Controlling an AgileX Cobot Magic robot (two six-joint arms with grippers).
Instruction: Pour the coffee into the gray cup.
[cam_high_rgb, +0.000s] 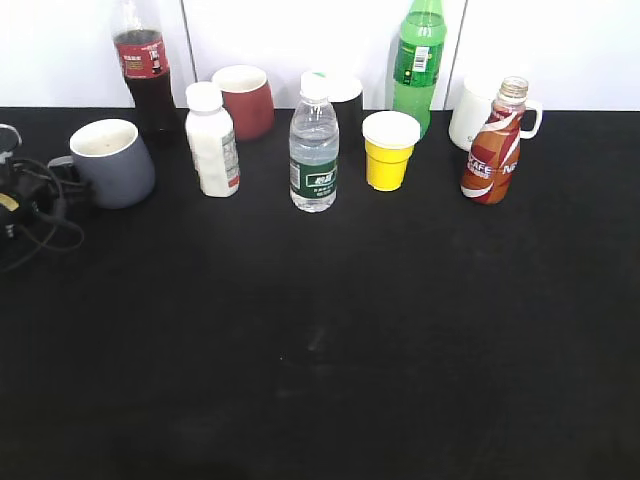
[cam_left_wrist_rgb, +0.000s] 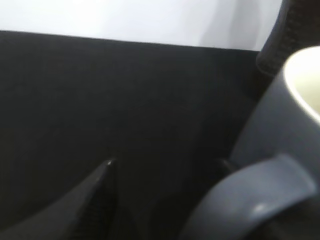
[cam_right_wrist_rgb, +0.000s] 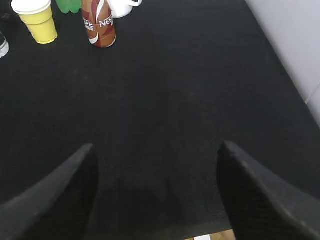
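The left gripper (cam_left_wrist_rgb: 165, 200) sits right at the gray cup (cam_left_wrist_rgb: 280, 150): in the left wrist view 1 dark finger (cam_left_wrist_rgb: 95, 200) shows to the left, and the mug's loop handle (cam_left_wrist_rgb: 260, 200) fills the lower right. Little of the other finger shows, but this gripper is still spread, not yet pinching the handle. In the exterior view the arm shows only as dark parts and cables at the left edge, just beside the gray cup (cam_high_rgb: 112, 162).

The right gripper (cam_right_wrist_rgb: 157, 195) hangs over bare black table (cam_right_wrist_rgb: 200, 100) with its 2 fingers (cam_right_wrist_rgb: 60, 190) spread wide and nothing between them. Ahead of it and to its left, well apart, stands the coffee (cam_right_wrist_rgb: 99, 24), upright, its neck cut off by the top of that view. Just left of the bottle is a yellow cup (cam_right_wrist_rgb: 37, 22), and a white mug (cam_right_wrist_rgb: 120, 7) stands just behind it.

In the exterior view the coffee (cam_high_rgb: 494, 145) appears to have no cap on, though that is hard to confirm.

My reading is that the task is at its opening step: the mug is being secured and the coffee is untouched. Next, the right gripper would need to travel forward and left, straddle the bottle's body clear of the yellow cup and white mug, close, then carry it across to the gray cup.
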